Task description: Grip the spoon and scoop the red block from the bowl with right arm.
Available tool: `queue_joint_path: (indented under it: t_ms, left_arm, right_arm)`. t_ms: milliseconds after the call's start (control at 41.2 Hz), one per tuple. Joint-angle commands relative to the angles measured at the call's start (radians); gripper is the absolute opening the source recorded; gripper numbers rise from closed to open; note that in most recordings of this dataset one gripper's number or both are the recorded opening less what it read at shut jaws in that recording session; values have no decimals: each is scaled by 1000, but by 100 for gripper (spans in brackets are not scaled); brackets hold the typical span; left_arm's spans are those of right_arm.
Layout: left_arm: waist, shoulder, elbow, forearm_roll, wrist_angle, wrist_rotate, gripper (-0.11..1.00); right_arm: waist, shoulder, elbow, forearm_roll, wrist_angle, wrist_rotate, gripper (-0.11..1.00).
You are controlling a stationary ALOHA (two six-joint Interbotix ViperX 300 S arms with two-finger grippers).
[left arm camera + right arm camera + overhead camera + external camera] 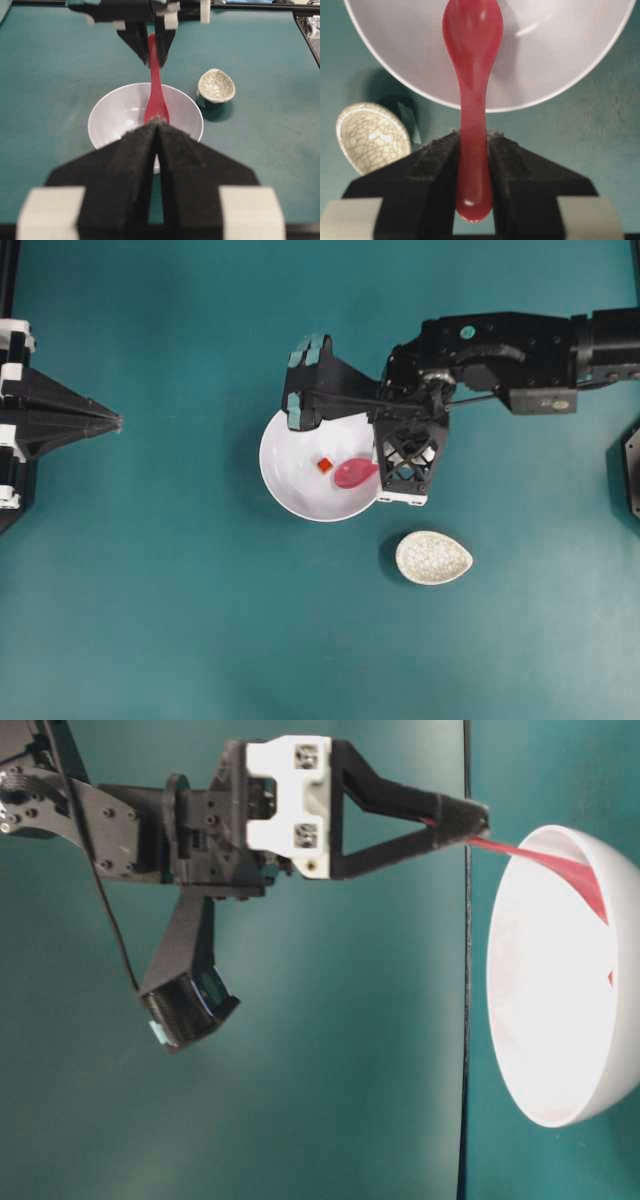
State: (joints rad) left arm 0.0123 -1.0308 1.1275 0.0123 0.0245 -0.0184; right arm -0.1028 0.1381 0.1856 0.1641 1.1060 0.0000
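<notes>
The white bowl [285,475] stands mid-table, with the tiny red block [324,465] inside it near the middle. My right gripper [383,468] is at the bowl's right rim, shut on the handle of the pink spoon [355,473]. The scoop reaches into the bowl, just right of the block. In the right wrist view the handle sits between both fingers of the gripper [473,145], and the spoon's scoop [472,45] is over the bowl [570,85]; the block does not show there. My left gripper [115,422] is shut and empty at the far left.
A small speckled egg-shaped dish [433,557] lies below and right of the bowl, close to the right gripper. It also shows in the left wrist view [216,86] and the right wrist view [370,135]. The surface is a teal cloth.
</notes>
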Motion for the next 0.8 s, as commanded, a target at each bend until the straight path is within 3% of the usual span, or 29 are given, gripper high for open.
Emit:
queue_joint_path:
  t_ms: [0, 437, 777]
  left_arm:
    - [2, 2, -25, 3, -3, 0, 0]
    - [2, 2, -25, 2, -5, 2, 0]
    - [2, 3, -25, 3, -5, 0, 0]
  right_arm:
    - [2, -11, -29, -5, -32, 0, 22]
    - [2, 20, -54, -26, -167, 11, 22]
    - [2, 6, -31, -60, -74, 12, 22]
